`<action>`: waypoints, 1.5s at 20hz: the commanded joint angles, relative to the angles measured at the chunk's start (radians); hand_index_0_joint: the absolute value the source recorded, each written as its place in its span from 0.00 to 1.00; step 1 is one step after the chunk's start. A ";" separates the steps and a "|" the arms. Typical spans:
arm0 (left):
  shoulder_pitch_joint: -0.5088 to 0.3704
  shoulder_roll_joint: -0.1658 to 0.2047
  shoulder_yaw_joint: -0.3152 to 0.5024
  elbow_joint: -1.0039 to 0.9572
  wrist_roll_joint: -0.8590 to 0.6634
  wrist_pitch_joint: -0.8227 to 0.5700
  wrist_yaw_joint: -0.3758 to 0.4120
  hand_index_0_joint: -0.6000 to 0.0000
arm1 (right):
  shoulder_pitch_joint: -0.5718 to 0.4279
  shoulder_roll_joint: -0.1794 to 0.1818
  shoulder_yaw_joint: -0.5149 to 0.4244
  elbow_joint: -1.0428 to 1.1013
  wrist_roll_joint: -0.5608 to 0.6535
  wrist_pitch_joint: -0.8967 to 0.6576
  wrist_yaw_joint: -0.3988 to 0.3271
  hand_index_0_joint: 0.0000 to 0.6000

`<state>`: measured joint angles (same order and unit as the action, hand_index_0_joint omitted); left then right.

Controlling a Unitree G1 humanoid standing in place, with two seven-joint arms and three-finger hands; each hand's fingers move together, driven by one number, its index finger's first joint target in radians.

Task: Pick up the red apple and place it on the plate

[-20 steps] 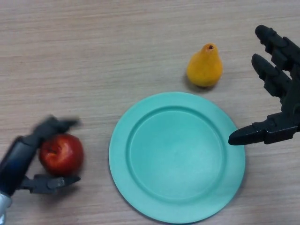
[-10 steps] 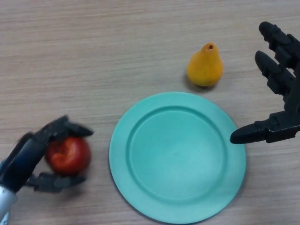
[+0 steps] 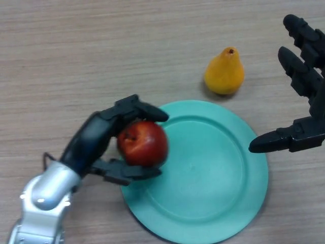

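Now left hand (image 3: pixel 94 140) around apple (image 3: pixel 143 144)

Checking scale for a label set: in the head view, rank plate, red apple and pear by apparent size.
1. Green plate, clearly largest.
2. Red apple and yellow pear look alike; the apple, held in the left hand, may sit nearer the camera, so I won't rank them.

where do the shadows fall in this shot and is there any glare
Head view: the pear drops a soft shadow to its lower left on the table; the left hand holding the apple shades the plate rim beneath; only a faint sheen on the apple, no hard glare. Right hand sits at right.
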<state>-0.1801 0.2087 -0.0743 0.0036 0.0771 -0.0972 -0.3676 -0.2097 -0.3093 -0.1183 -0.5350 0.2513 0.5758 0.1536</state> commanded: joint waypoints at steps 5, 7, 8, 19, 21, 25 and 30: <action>-0.074 -0.018 -0.028 0.065 0.036 -0.166 0.007 0.00 | -0.012 -0.054 -0.112 -0.099 0.058 -0.074 -0.013 0.00; -0.081 -0.018 -0.033 0.072 0.063 -0.179 0.003 0.25 | -0.009 -0.059 -0.119 -0.099 0.058 -0.073 -0.006 0.00; -0.084 -0.018 -0.039 0.082 0.078 -0.206 0.010 0.50 | -0.008 -0.062 -0.121 -0.100 0.055 -0.073 -0.004 0.00; -0.106 0.004 0.044 -0.163 0.063 -0.129 -0.011 1.00 | -0.075 -0.081 -0.112 -0.049 -0.054 -0.060 0.009 0.00; -0.087 0.034 0.087 -0.232 -0.009 -0.054 -0.001 1.00 | -0.090 -0.088 -0.104 -0.032 -0.047 -0.050 0.013 0.00; -0.036 0.115 0.245 -0.419 -0.246 0.139 0.010 1.00 | -0.087 -0.073 -0.095 -0.028 -0.019 -0.067 0.008 0.00; -0.025 0.242 0.434 -0.474 -0.426 0.341 0.082 1.00 | -0.095 -0.079 -0.101 -0.027 0.061 -0.073 0.005 0.00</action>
<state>-0.1772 0.4063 0.2976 -0.4283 -0.3028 0.3295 -0.2986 -0.2617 -0.3493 -0.1619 -0.5169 0.2725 0.6125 0.1694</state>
